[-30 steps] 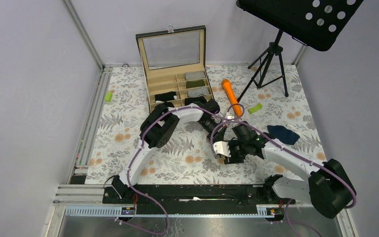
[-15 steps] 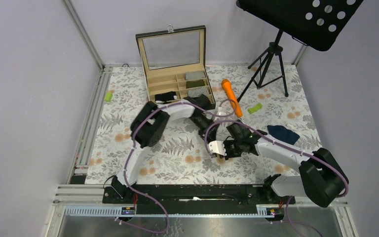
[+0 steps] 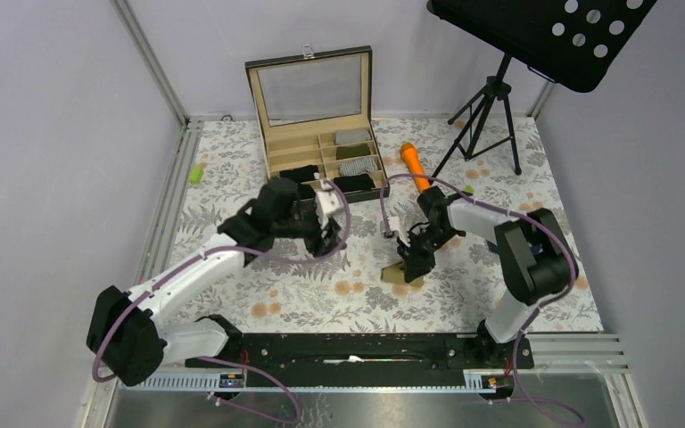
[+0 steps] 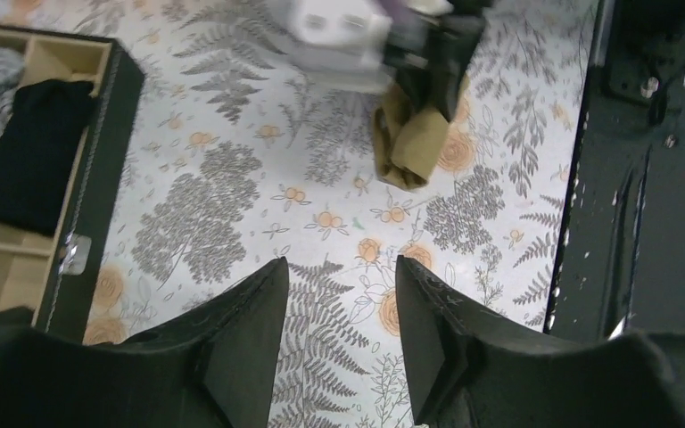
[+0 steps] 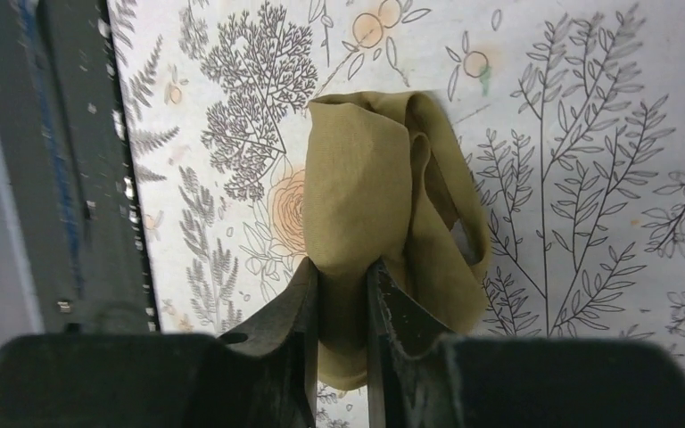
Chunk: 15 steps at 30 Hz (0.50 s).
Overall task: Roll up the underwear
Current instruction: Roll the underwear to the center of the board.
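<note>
The olive-tan underwear (image 5: 357,196) lies bunched on the floral mat, just right of centre in the top view (image 3: 404,275). My right gripper (image 5: 343,285) is shut on its near edge and points down at it in the top view (image 3: 413,260). My left gripper (image 4: 339,312) is open and empty over bare mat, left of the underwear in the top view (image 3: 333,239). The left wrist view shows the olive-tan underwear (image 4: 410,134) ahead of it. A black underwear (image 3: 354,183) sits in the box, also in the left wrist view (image 4: 31,156). The navy one is hidden.
A wooden compartment box (image 3: 274,152) with its lid raised stands at the back centre, holding folded fabrics. An orange stick (image 3: 415,169) lies to its right, and a green cylinder (image 3: 196,174) at the left edge. A music stand tripod (image 3: 486,111) stands back right. A black rail (image 4: 642,178) borders the near edge.
My left arm has swung out to the left and its gripper has drawn back from the middle. My right arm has moved toward the back, and the olive-tan underwear now shows under its gripper.
</note>
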Motion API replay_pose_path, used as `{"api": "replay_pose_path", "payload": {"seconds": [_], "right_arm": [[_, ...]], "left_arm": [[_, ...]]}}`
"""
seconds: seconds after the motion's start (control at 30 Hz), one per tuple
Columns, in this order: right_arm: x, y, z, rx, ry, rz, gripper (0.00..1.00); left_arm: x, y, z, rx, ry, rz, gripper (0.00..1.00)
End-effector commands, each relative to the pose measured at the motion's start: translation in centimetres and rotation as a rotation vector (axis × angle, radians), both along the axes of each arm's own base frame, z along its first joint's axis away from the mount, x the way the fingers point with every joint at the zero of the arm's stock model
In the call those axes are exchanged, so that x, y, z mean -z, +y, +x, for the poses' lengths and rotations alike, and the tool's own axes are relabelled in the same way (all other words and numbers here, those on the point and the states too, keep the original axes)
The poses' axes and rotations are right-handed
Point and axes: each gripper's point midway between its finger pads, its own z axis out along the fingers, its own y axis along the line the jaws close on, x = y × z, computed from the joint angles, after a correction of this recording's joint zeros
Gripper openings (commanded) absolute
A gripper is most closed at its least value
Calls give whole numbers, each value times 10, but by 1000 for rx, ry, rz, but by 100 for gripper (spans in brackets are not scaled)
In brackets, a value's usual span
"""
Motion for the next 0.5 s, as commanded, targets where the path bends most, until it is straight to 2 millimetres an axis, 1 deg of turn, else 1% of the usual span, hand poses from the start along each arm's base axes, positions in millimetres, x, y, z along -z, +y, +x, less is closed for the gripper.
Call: {"api": "replay_pose_path", "payload": {"seconds": [0.0,0.1,0.13,0.2,0.23,0.3,0.4,0.47], "right_arm": [[16,-19,-34,65,332,-106,13],[25,-18,-30,92,432,-139,13],[32,-15,-24,112,451,-147,13],[38,-14,-23,126,458,-150,13],[38,-13,-21,127,453,-145,13],[39,-14,-20,135,443,-147,13],[40,-14,-20,147,430,-144,13],[39,-14,-20,150,425,-143,13]], "left_arm": [[14,-24,-6,114,-251,64,53],[26,-53,-20,250,-303,107,56],[40,-85,-27,352,-325,124,61],[50,-104,-28,395,-323,121,60],[55,-113,-30,426,-331,122,60],[75,-127,-34,484,-329,148,58],[89,-144,-38,540,-328,154,51],[95,-152,-41,563,-319,159,49]]}}
